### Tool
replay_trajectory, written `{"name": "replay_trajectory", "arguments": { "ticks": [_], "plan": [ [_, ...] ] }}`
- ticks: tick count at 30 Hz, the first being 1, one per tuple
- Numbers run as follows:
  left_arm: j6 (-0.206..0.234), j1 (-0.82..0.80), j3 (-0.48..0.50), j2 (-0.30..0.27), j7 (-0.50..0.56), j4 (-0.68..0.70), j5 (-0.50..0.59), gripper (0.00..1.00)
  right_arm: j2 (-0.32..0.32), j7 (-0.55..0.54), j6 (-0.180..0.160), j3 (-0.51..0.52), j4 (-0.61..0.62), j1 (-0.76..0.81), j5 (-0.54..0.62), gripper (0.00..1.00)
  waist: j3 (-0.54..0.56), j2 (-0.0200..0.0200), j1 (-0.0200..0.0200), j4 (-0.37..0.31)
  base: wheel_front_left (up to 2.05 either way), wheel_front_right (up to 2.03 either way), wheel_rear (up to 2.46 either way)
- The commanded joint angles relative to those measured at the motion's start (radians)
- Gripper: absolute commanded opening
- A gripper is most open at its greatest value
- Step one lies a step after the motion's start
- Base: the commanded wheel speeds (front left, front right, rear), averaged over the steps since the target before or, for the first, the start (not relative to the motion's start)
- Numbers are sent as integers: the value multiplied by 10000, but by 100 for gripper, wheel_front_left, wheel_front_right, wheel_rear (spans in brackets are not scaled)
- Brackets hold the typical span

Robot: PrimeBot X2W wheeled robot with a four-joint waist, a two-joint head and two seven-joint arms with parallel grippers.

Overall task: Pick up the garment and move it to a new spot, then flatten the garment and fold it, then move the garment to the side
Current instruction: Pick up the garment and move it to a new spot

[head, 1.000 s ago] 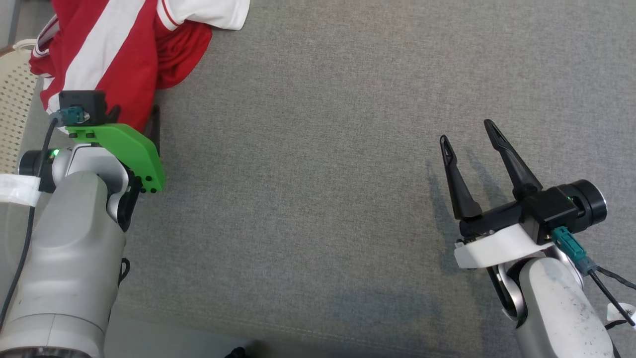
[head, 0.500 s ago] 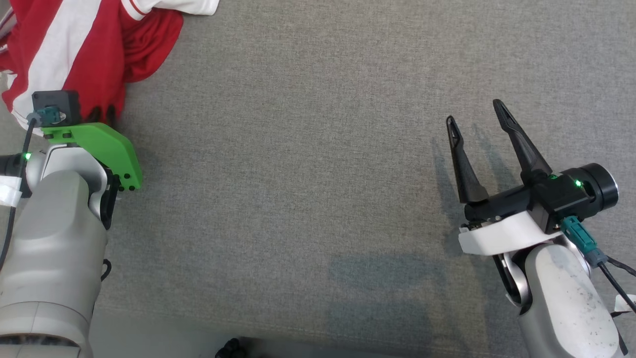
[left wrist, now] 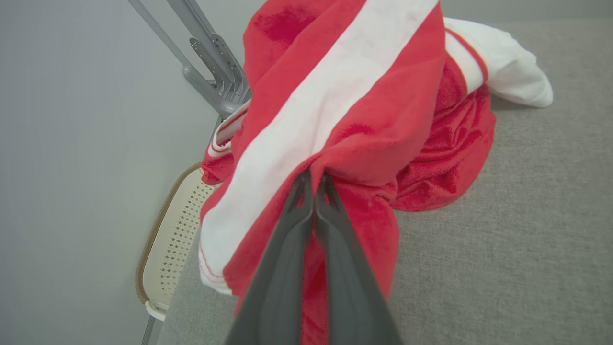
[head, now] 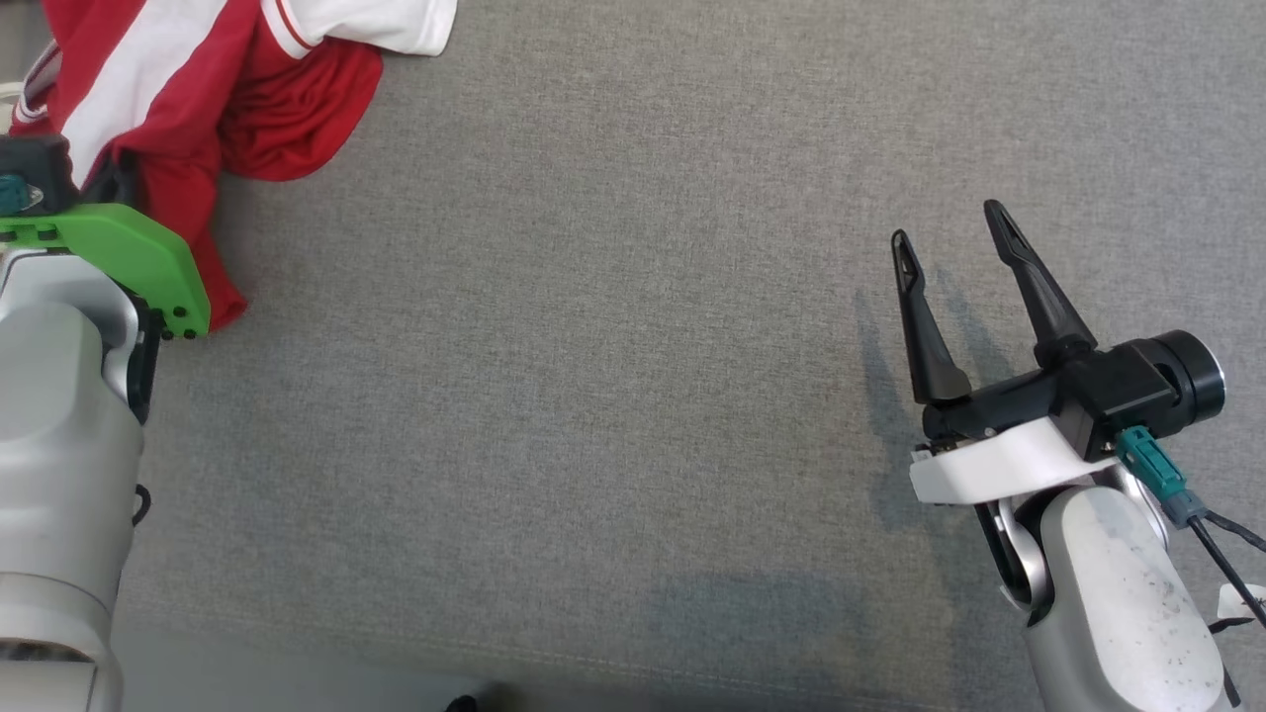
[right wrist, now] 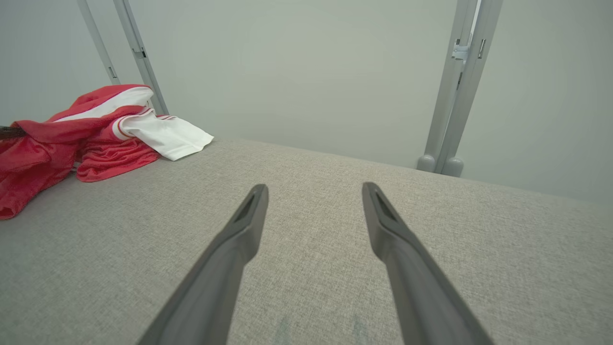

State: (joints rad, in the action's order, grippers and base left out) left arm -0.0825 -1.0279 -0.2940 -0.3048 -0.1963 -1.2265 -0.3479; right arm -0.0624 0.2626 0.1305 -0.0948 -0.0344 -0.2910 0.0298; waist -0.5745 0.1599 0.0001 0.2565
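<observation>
One garment (left wrist: 364,110): red with a broad white stripe and a white sleeve, bunched at the far left corner of the worktop (head: 613,346), part spilling past its left edge.
Left gripper (left wrist: 314,175): one; fingers pressed together on a fold of red cloth just beside the white stripe.
Step in hand, judged: lift-off for the carry to a new spot.
Doing it well: raise straight up first to get the trailing hem clear of the edge; keep the pinch tight on so thin a fold; swing slowly toward the bare middle; lower to pool the cloth, then release.
Right gripper (head: 947,222): one; fingers spread wide with nothing between them, over the near right of the worktop, well apart from the garment; best kept out of the path, ready for a second corner.
Worktop: one, grey woven cover.
Cream perforated tray or seat (left wrist: 167,239): one, beside the left edge, under the overhanging cloth; possible snag.
Grey metal uprights (right wrist: 139,52): two slim ones behind the garment, one doubled post farther right.
</observation>
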Motion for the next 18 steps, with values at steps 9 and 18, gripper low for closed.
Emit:
{"name": "replay_trajectory", "arguments": {
  "ticks": [9,18],
  "plan": [
    [-124,-922,-482,-708,-256,382,484,0,101,39,4,37,-233,282,-415,100,1247,1,-1,-202,0,0,0],
    [-216,-1786,-1198,-960,-190,1062,1063,0,106,37,4,209,-278,724,-1182,100,2171,1,-1,-845,0,0,0]
  ]
}}
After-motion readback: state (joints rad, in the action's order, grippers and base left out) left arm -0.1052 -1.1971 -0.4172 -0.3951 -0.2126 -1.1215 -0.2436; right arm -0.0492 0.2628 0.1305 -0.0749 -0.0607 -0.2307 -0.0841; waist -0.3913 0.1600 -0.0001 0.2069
